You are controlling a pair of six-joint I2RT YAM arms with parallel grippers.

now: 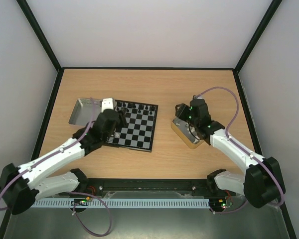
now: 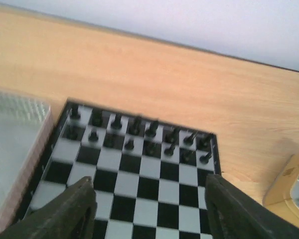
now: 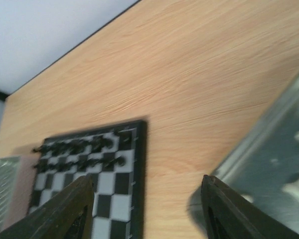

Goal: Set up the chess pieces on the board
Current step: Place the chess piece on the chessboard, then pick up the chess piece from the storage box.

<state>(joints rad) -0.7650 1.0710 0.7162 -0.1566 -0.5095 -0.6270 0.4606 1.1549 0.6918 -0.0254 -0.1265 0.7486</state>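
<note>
The board [image 1: 137, 128] lies left of the table's centre, with black pieces [image 1: 134, 106] in its two far rows. My left gripper [image 1: 113, 130] hovers over the board's near left part. In the left wrist view the gripper [image 2: 149, 199] is open and empty above bare squares of the board [image 2: 139, 174]. My right gripper [image 1: 182, 112] is above the left edge of the gold-sided tin [image 1: 187, 133]. In the right wrist view the gripper [image 3: 147, 189] is open and empty. Blurred white chess pieces [image 3: 296, 186] lie in the tin [image 3: 269, 149]. The board [image 3: 109, 184] shows at lower left.
A grey metal tray [image 1: 82, 110] sits against the board's left side and shows in the left wrist view [image 2: 12, 144]. The tin's corner [image 2: 289, 174] shows at the right edge there. Black frame posts and white walls ring the wooden table [image 1: 164, 89].
</note>
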